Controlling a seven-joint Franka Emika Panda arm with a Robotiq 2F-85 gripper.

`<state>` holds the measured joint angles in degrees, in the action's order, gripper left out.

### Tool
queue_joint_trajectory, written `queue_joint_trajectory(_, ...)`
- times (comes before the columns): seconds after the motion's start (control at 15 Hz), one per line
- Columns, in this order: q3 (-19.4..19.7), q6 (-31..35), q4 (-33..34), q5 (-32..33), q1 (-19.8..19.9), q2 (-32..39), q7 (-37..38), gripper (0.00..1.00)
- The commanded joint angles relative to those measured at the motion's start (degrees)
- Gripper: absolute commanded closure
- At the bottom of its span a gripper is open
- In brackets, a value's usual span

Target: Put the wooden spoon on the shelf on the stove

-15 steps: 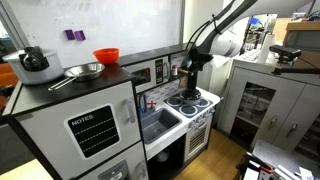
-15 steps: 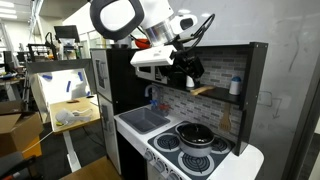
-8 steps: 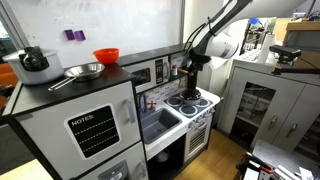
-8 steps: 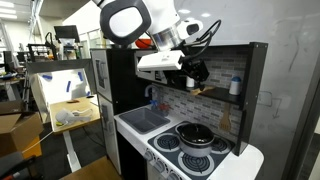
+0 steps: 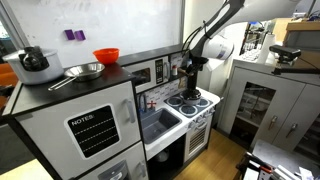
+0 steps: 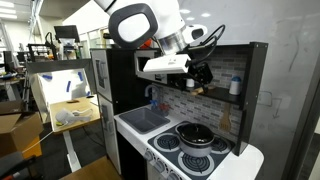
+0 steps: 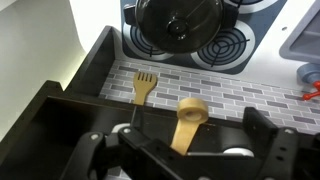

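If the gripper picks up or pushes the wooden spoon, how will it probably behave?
The wooden spoon looks like solid wood, so it is probably stiff and light. Its slim handle may pivot in an off-centre grip. The broad rounded bowl suggests a push would slide it rather than roll it.

Over the last second the arm (image 6: 150, 20) has swung sideways toward the shelf (image 6: 257, 85). This has carried the tool (image 6: 202, 80) slightly down and closer to the shelf. The arm's large white joint now sits closer to the shelf.
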<state>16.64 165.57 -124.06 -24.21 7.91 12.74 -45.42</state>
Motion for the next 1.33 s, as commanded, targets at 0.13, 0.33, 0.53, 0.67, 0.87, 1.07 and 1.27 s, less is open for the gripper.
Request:
queue_joint_trajectory(0.13,-1.37,-0.28,2.63,-2.18,1.61,2.37,-2.65,0.0)
queue_joint_trajectory(0.33,-1.42,-0.43,3.09,-2.11,1.83,2.98,-2.68,0.0)
queue_joint_trajectory(0.53,-1.44,-0.56,3.45,-2.03,1.96,3.42,-2.66,0.0)
queue_joint_trajectory(0.67,-1.48,-0.56,3.62,-1.98,2.0,3.7,-2.66,0.0)
queue_joint_trajectory(0.87,-1.44,-0.6,3.63,-1.89,2.01,3.7,-2.64,0.02)
queue_joint_trajectory(1.07,-1.33,-0.6,3.56,-1.75,1.96,3.59,-2.58,0.34)
queue_joint_trajectory(1.27,-1.27,-0.6,3.55,-1.71,2.02,3.53,-2.55,0.55)
